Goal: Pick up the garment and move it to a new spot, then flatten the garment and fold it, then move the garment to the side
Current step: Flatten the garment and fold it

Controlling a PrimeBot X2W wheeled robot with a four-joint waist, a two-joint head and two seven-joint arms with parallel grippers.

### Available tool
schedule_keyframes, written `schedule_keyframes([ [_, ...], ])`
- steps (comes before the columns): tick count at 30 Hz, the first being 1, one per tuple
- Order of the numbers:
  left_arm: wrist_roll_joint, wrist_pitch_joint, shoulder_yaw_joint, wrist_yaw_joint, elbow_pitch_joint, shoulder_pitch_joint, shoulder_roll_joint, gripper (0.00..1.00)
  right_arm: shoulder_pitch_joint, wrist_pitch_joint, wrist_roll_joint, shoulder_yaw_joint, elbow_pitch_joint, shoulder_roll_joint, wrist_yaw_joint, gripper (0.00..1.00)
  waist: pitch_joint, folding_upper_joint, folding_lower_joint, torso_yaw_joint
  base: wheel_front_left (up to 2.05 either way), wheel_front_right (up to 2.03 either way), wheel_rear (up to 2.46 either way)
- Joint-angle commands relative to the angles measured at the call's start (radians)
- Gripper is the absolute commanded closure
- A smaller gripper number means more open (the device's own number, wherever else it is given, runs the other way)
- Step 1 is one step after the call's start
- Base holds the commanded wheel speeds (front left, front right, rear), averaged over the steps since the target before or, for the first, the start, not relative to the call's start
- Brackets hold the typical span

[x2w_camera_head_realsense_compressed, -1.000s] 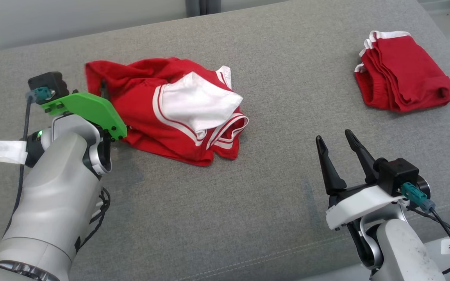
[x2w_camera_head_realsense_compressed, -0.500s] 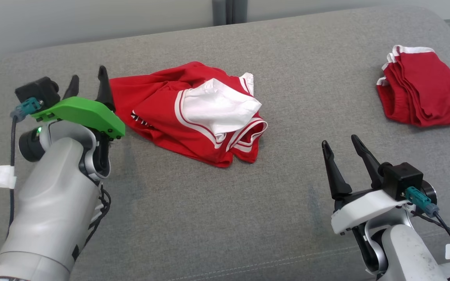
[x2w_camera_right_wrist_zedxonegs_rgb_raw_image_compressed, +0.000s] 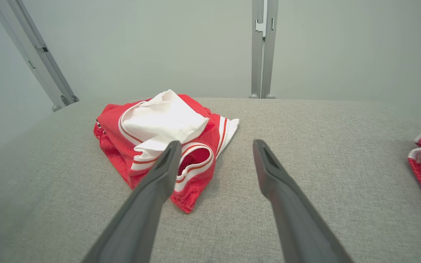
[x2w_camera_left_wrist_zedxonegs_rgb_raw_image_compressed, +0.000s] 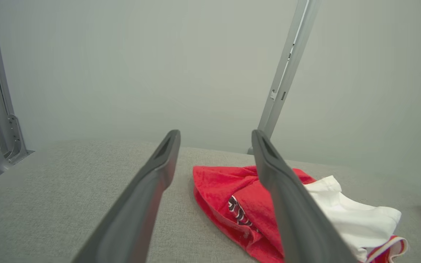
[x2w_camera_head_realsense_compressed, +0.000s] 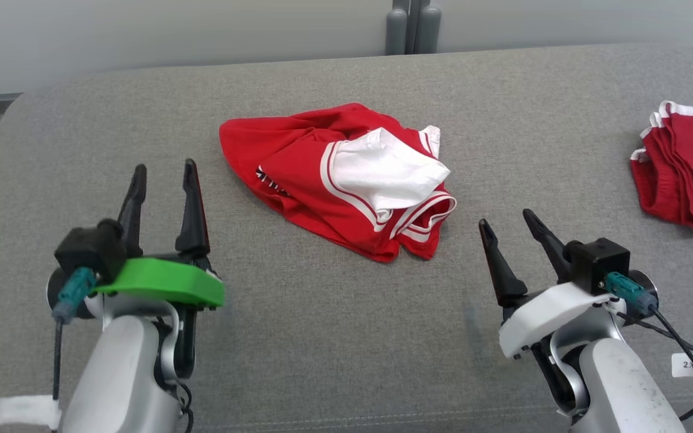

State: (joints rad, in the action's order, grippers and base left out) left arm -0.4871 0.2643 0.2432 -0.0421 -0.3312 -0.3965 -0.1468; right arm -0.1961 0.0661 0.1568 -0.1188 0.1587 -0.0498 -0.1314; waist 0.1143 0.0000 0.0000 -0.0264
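Pulling back is what my left gripper point(x2w_camera_head_realsense_compressed: 164, 167) has just done. A second ago its fingers were down at the left edge of the garment point(x2w_camera_head_realsense_compressed: 338, 182), half a second ago they stood just beside that edge, and now they hang at the near left of the table point(x2w_camera_head_realsense_compressed: 334, 349), well apart from the cloth, spread wide with nothing between them. My head has turned too, so the garment's slide toward the middle of my head view is the camera's doing, not the cloth's. My right gripper point(x2w_camera_head_realsense_compressed: 506, 218) sits at the near right, equally wide and empty, its fingers near the garment's striped hem but not touching it. The garment lies in a crumpled heap mid-table, red with a white panel point(x2w_camera_head_realsense_compressed: 382, 171) turned up on top and dark lettering point(x2w_camera_head_realsense_compressed: 269, 179) on its left fold that I cannot read from here. I take the letting-go to mean the move to a new spot is done and flattening comes next, likely needing both grippers on opposite edges. Nothing sits in a bin or basket: this garment and the folded red pile point(x2w_camera_head_realsense_compressed: 689, 168) at the far right both lie straight on the table.
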Motion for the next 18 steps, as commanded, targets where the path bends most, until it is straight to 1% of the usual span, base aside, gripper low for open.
schedule_keyframes([
  [1, 0.019, 0.0, -0.008, 0.008, 0.018, 0.035, 0.007, 0.0, -0.013, -0.016, 0.002, -0.003, 0.002, -0.001, 0.001, 0.0, -0.013, 0.0, 0.0, 0.02, 0.0, 0.0, 0.0],
  [4, 0.073, 0.0, -0.017, 0.023, 0.068, 0.113, 0.024, 0.0, -0.038, -0.079, 0.021, -0.017, 0.009, -0.001, 0.001, 0.0, -0.02, 0.0, 0.0, 0.037, 0.0, 0.0, 0.0],
  [6, 0.107, 0.0, -0.018, 0.035, 0.099, 0.153, 0.028, 0.0, -0.062, -0.121, 0.05, -0.034, 0.013, -0.001, 0.001, 0.0, -0.021, 0.0, 0.0, 0.044, 0.0, 0.0, 0.0],
  [8, 0.138, 0.0, -0.018, 0.041, 0.127, 0.192, 0.031, 0.0, -0.083, -0.174, 0.055, -0.045, 0.025, -0.002, 0.001, 0.0, -0.023, 0.0, 0.0, 0.051, 0.0, 0.0, 0.0],
  [11, 0.177, 0.0, -0.014, 0.048, 0.159, 0.238, 0.034, 0.0, -0.123, -0.248, 0.051, -0.035, 0.046, -0.002, 0.001, 0.0, -0.023, 0.0, 0.0, 0.066, 0.0, 0.0, 0.0],
  [14, 0.203, 0.0, -0.009, 0.052, 0.169, 0.269, 0.031, 0.0, -0.165, -0.298, 0.028, -0.017, 0.065, -0.002, 0.001, 0.0, -0.021, 0.0, 0.0, 0.081, 0.0, 0.0, 0.0],
  [18, 0.223, 0.0, 0.003, 0.068, 0.18, 0.299, 0.034, 0.0, -0.224, -0.35, 0.011, 0.021, 0.119, -0.001, 0.001, 0.0, -0.018, 0.0, 0.0, 0.105, 0.0, 0.0, 0.0],
])
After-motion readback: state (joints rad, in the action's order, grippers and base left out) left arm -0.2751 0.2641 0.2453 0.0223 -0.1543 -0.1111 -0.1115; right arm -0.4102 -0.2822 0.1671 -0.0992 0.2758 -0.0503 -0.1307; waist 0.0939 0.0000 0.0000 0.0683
